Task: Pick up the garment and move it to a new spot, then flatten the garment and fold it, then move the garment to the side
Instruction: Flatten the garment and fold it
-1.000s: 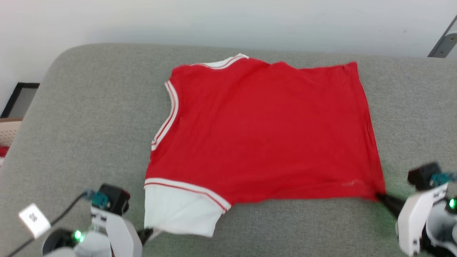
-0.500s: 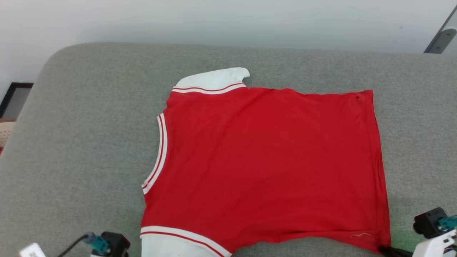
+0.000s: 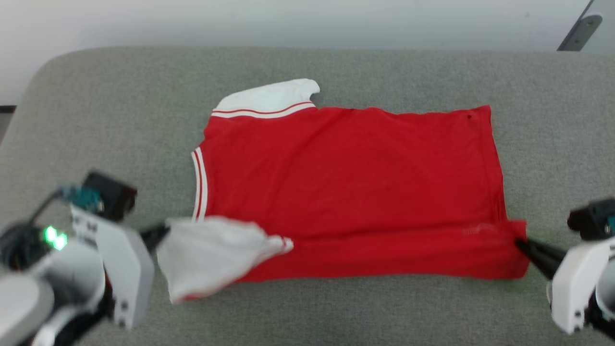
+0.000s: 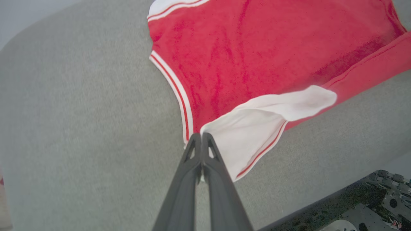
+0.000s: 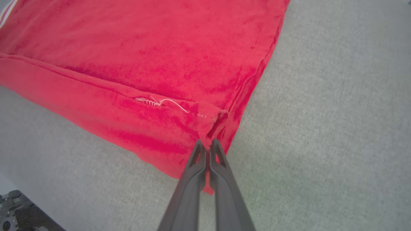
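The garment [image 3: 346,178], a red jersey with white sleeves and striped trim, lies back-up on the grey cushion [image 3: 120,120]. Its near edge is lifted and doubled back over the body as a red band [image 3: 384,250]. My left gripper [image 3: 161,233] is shut on the near white sleeve [image 3: 206,254], and the left wrist view shows the closed tips [image 4: 201,136] pinching the sleeve's edge [image 4: 250,128]. My right gripper [image 3: 521,245] is shut on the near hem corner [image 5: 212,123], with its tips [image 5: 208,142] clamped on the red cloth. The far sleeve [image 3: 269,98] lies flat.
The grey cushion's rounded far-left corner [image 3: 53,72] and far edge meet a pale wall [image 3: 288,19]. A grey metal bracket [image 3: 576,31] stands at the top right. Bare cushion lies left [image 4: 80,112] and right [image 5: 337,96] of the jersey.
Both grippers have lifted the jersey's near edge and carried it away from me over the body, forming a fold. The head camera has shifted between frames.
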### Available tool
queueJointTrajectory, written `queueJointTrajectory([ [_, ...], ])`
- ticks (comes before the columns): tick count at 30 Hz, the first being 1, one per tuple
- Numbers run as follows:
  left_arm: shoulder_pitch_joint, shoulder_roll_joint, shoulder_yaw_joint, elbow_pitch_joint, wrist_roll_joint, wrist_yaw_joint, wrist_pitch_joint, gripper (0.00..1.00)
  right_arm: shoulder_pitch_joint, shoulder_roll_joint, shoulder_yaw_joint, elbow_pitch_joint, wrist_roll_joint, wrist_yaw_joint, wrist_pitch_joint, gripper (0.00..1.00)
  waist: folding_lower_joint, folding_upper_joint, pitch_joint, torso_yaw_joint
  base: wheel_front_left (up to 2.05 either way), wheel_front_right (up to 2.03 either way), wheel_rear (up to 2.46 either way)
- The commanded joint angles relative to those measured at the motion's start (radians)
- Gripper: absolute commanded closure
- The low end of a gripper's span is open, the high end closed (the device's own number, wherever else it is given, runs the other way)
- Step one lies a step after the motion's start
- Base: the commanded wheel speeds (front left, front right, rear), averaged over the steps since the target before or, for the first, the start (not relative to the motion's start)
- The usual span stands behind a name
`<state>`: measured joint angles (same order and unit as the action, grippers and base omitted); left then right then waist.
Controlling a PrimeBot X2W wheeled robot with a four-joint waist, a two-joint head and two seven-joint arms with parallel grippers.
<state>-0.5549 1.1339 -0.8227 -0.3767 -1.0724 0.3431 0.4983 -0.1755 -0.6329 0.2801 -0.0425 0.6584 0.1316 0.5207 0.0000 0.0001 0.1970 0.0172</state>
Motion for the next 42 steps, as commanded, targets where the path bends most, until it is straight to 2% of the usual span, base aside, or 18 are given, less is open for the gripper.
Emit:
queueJointTrajectory([
  [1,-0.035,-0.017,0.006,0.019,0.019,-0.018,0.003,1.0,-0.03,0.008,0.002,0.006,-0.01,-0.002,0.001,1.0,0.0,-0.0001,0.014,-0.01,0.0,0.0,0.0],
  [8,-0.256,-0.171,-0.016,0.278,0.103,-0.187,0.041,1.0,-0.214,0.043,0.078,0.13,-0.05,-0.002,-0.005,1.0,0.0,-0.0001,0.06,-0.027,0.0,0.0,0.0],
  [14,-0.356,-0.303,-0.059,0.537,0.121,-0.293,0.053,1.0,-0.331,0.081,0.146,0.279,-0.054,-0.002,-0.032,1.0,0.0,-0.0001,0.09,-0.038,0.0,0.0,0.0],
  [21,-0.398,-0.42,-0.11,0.791,0.112,-0.378,0.082,1.0,-0.419,0.121,0.226,0.422,-0.023,-0.002,-0.074,1.0,0.0,-0.0001,0.108,-0.045,0.0,0.0,0.0],
  [27,-0.409,-0.483,-0.127,0.951,0.092,-0.408,0.1,1.0,-0.471,0.139,0.278,0.504,0.0,-0.002,-0.109,1.0,0.0,-0.0001,0.107,-0.046,0.0,0.0,0.0],
  [28,-0.412,-0.491,-0.126,0.97,0.089,-0.411,0.095,0.94,-0.478,0.14,0.284,0.515,0.005,-0.002,-0.116,1.0,0.0,-0.0001,0.104,-0.045,0.0,0.0,0.0],
  [29,-0.416,-0.497,-0.124,0.988,0.091,-0.41,0.089,0.8,-0.485,0.139,0.288,0.524,0.009,-0.002,-0.126,1.0,0.0,-0.0001,0.1,-0.043,0.0,0.0,0.0],
  [30,-0.419,-0.503,-0.123,1.002,0.091,-0.411,0.085,0.59,-0.491,0.136,0.292,0.533,0.01,-0.002,-0.134,1.0,0.0,-0.0001,0.096,-0.041,0.0,0.0,0.0],
  [31,-0.421,-0.508,-0.123,1.015,0.09,-0.414,0.082,0.34,-0.496,0.135,0.296,0.54,0.014,-0.002,-0.143,1.0,0.0,-0.0001,0.091,-0.039,0.0,0.0,0.0],
  [32,-0.425,-0.512,-0.122,1.022,0.089,-0.415,0.076,0.01,-0.5,0.134,0.299,0.544,0.017,-0.002,-0.156,0.87,0.0,-0.0001,0.085,-0.037,0.0,0.0,0.0],
  [33,-0.427,-0.514,-0.118,1.028,0.086,-0.414,0.072,0.0,-0.505,0.13,0.301,0.548,0.015,-0.002,-0.171,0.67,0.0,-0.0001,0.078,-0.034,0.0,0.0,0.0],
  [34,-0.429,-0.513,-0.117,1.032,0.085,-0.414,0.067,0.0,-0.508,0.127,0.303,0.552,0.011,-0.002,-0.185,0.26,0.0,-0.0001,0.072,-0.032,0.0,0.0,0.0],
  [35,-0.431,-0.512,-0.115,1.032,0.085,-0.415,0.064,0.0,-0.509,0.125,0.306,0.555,0.012,-0.002,-0.194,0.0,0.0,-0.0001,0.065,-0.03,0.0,0.0,0.0],
  [39,-0.43,-0.499,-0.107,1.003,0.083,-0.415,0.044,0.0,-0.499,0.113,0.307,0.557,0.023,-0.002,-0.23,0.0,0.0,-0.0001,0.037,-0.016,0.0,0.0,0.0],
  [42,-0.402,-0.479,-0.104,0.963,0.07,-0.397,0.057,0.0,-0.475,0.103,0.289,0.55,0.019,-0.002,-0.269,0.0,0.0,-0.0001,0.012,-0.005,0.0,0.0,0.0],
])
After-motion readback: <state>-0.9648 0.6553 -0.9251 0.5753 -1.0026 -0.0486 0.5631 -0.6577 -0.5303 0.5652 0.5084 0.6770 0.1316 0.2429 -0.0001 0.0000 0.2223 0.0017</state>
